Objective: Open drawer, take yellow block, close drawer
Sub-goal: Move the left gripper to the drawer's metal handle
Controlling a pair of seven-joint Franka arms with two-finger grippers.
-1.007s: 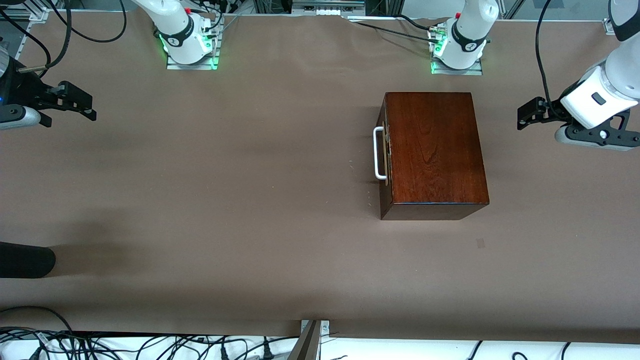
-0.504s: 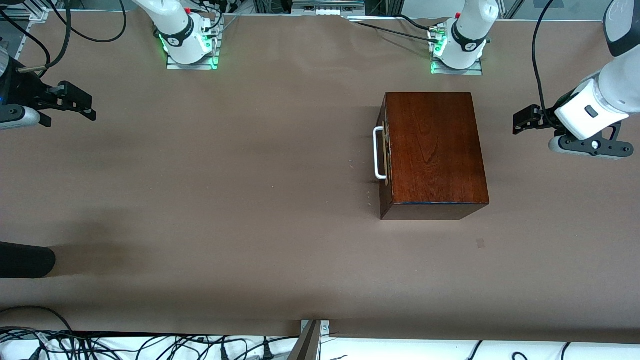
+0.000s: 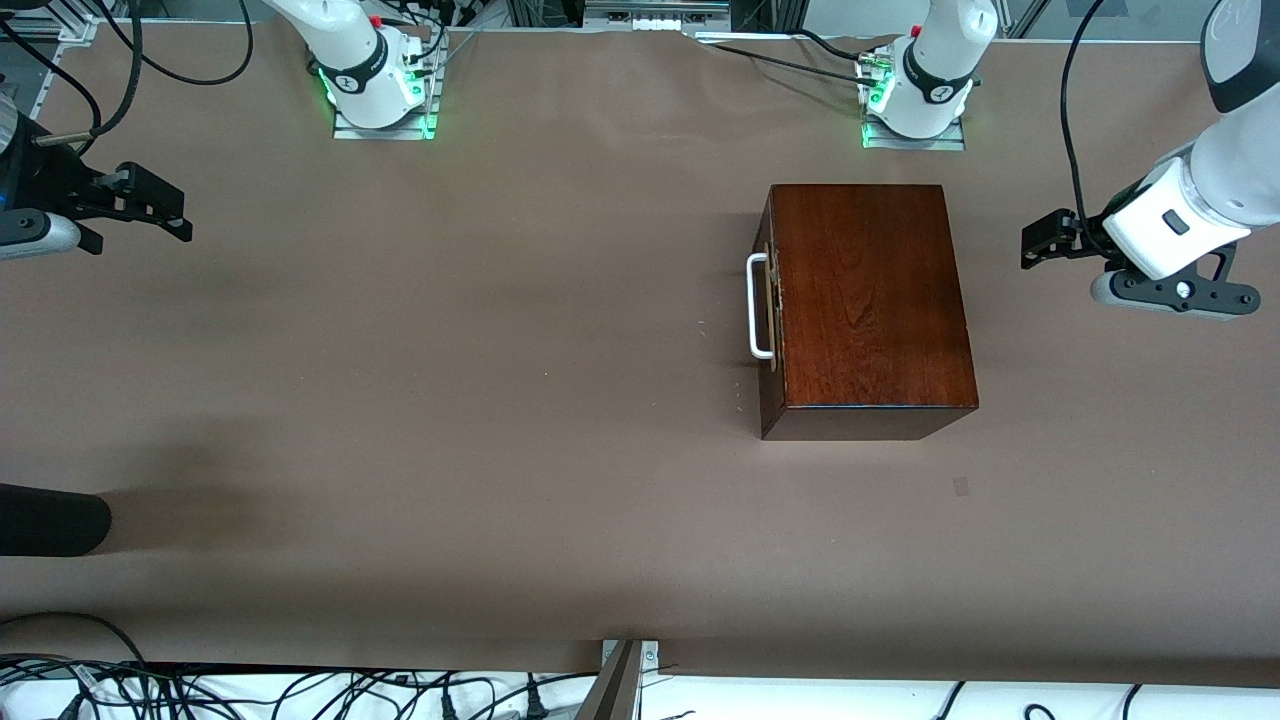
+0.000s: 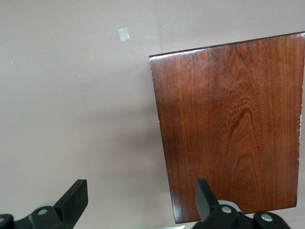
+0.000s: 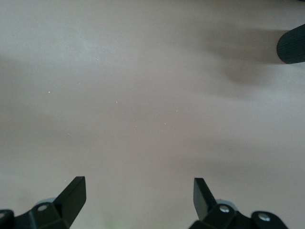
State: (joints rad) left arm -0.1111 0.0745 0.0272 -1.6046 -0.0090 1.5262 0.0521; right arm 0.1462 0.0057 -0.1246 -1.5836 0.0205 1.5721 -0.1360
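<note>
From the front, the drawer (image 3: 766, 306) sat shut in its mahogany box (image 3: 866, 300), white handle (image 3: 756, 306) facing the right arm's end of the bench (image 3: 500, 400). No yellow block showed. The left claw (image 3: 1040, 243) hung over bare bench beside the box; the right claw (image 3: 170, 213) waited above the bench's other end.

Left wrist: fingers (image 4: 74, 200) spread wide, box top below.

Right wrist: fingers (image 5: 72, 194) apart over bare bench.

Even overhead light, soft shadows, perhaps slight box (image 3: 868, 300) sheen
</note>
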